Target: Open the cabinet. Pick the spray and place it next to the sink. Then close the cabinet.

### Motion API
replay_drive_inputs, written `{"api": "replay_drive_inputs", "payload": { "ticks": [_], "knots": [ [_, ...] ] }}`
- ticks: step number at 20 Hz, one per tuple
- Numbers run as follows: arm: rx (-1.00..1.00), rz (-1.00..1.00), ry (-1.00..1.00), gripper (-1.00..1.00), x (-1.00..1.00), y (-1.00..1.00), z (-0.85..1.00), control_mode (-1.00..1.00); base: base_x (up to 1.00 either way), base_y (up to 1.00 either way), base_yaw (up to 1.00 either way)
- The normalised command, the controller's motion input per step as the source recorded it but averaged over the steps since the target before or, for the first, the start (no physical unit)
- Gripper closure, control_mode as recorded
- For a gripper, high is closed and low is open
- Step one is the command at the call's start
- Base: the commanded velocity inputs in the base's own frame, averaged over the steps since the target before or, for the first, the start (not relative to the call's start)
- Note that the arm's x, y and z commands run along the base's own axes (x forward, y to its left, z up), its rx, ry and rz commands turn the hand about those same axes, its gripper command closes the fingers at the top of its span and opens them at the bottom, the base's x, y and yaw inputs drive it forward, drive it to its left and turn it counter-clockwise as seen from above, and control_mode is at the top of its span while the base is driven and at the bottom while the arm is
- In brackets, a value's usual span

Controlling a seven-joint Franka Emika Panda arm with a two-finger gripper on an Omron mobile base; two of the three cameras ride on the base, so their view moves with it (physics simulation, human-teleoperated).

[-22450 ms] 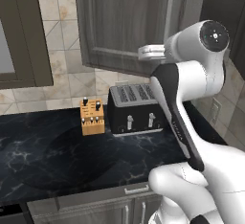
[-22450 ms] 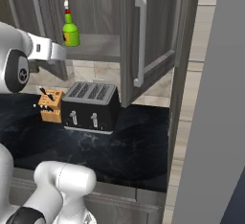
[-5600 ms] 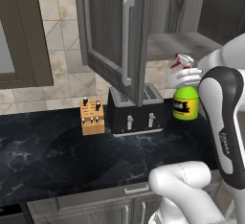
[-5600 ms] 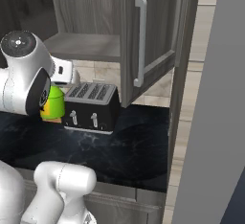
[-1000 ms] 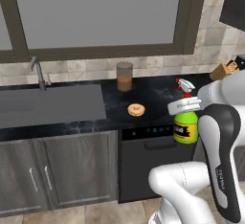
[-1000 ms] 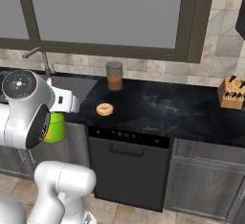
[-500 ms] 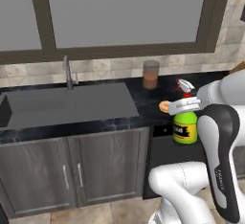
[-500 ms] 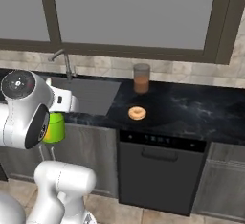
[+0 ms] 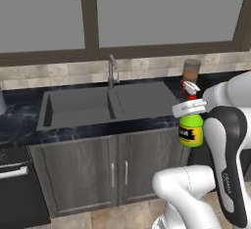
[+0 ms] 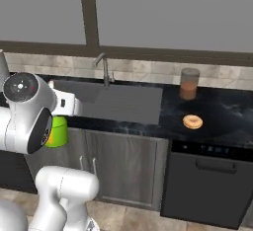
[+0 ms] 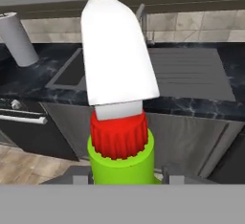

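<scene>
My gripper point(image 9: 189, 109) is shut on the spray point(image 9: 191, 129), a lime-green bottle with a black-and-yellow label and a red-and-white trigger head, held upright in the air in front of the counter's edge. The dark grey sink point(image 9: 103, 106) with its slim faucet point(image 9: 112, 70) lies to the bottle's left in the left base view. From the right base camera the spray point(image 10: 58, 131) peeks out from behind my arm, left of the sink point(image 10: 123, 101). In the hand view the spray point(image 11: 119, 141) stands between the fingertips point(image 11: 175, 179), with the sink point(image 11: 191, 70) beyond. The cabinet is out of view.
A brown cup point(image 10: 189, 83) and a doughnut point(image 10: 192, 122) sit on the black counter right of the sink, above a dishwasher point(image 10: 212, 175). A grey cylinder point(image 11: 17, 38) stands on the counter left of the sink. Low cabinet doors point(image 9: 112, 169) lie under the sink. A large window runs behind.
The whole picture has shifted: the base has driven left along the counter, so the sink now sits in front of me. The spray stays held in the gripper.
</scene>
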Motion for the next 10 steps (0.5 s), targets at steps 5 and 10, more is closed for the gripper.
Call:
{"api": "replay_drive_inputs", "payload": {
  "ticks": [5, 10],
  "knots": [
    [0.00, 0.00, 0.00, 1.00, 0.00, 0.00, 0.00, 1.00, 0.36, 0.83, -0.01],
    [0.00, 0.00, 0.00, 1.00, 0.00, 0.00, 0.00, 1.00, 0.38, 0.52, -0.13]
  ]
}}
